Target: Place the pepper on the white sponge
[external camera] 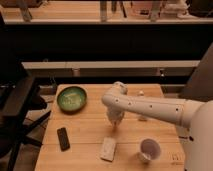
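Arm reaches over mid counter (85, 127) with gripper (116, 123) tip-down, jaws' state cannot be told, pepper not visible, likely hidden at the tip; sponge (108, 148) lies flat just nearer the camera, slightly image-left, long axis roughly front-to-back

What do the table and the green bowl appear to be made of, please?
The table looks like pale matte wood, judging by its tan colour and faint board lines. The green bowl seems to be glazed ceramic or plastic, given its sheen. The claw hangs over the table's middle.
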`<action>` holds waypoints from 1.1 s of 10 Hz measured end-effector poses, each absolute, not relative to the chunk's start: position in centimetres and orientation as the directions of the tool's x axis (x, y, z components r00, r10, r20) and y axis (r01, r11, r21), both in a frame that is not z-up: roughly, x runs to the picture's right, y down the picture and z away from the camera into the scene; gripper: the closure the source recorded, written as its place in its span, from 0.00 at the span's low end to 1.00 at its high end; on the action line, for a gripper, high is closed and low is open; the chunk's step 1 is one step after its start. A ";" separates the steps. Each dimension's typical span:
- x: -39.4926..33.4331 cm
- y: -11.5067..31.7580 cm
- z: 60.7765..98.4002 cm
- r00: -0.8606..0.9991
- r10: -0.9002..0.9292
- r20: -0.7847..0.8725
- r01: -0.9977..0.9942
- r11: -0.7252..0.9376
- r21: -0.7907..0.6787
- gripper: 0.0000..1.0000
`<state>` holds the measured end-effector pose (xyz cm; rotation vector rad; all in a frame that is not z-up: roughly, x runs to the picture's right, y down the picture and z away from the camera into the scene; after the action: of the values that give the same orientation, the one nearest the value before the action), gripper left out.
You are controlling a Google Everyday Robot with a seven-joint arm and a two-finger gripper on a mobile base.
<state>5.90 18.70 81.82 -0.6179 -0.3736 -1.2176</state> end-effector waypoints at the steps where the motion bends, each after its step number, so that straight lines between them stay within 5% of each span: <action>1: 5.7 18.9 81.6 0.312 -0.750 0.583 0.948 0.211 -0.237 1.00; 11: 4.1 21.6 79.3 0.204 -0.754 0.625 0.978 0.129 -0.165 1.00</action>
<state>4.10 21.57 79.28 -0.6169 -0.4429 -1.3198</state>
